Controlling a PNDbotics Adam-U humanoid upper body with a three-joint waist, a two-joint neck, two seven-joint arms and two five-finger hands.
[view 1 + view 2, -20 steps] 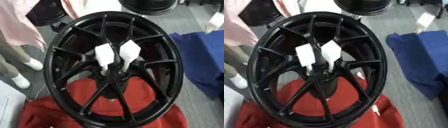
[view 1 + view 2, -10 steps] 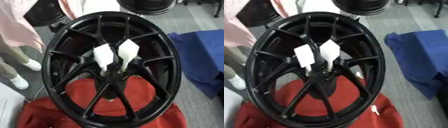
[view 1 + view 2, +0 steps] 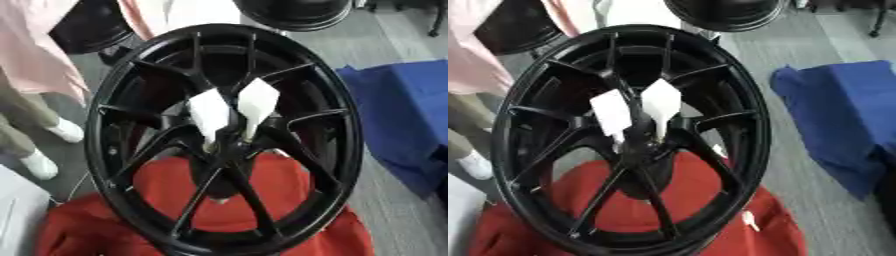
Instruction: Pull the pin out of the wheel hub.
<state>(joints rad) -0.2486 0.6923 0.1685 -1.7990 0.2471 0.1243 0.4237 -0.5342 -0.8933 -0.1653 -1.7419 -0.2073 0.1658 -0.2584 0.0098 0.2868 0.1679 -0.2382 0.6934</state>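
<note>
Apparently nothing has shifted since a second ago except my camera: the black wheel (image 3: 223, 137) lies flat on the red cloth (image 3: 262, 200), two white tags (image 3: 234, 107) still stick out at its hub, and neither hand shows, so I cannot tell their state.

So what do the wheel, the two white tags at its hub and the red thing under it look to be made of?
Wheel: probably metal with a glossy black coat; thin rigid spokes, soft sheen on the rim.
White tags: likely paper or thin plastic; flat, matte, sharp-cornered.
Red thing: cloth; it drapes and folds.
No robot hand is in view.
</note>
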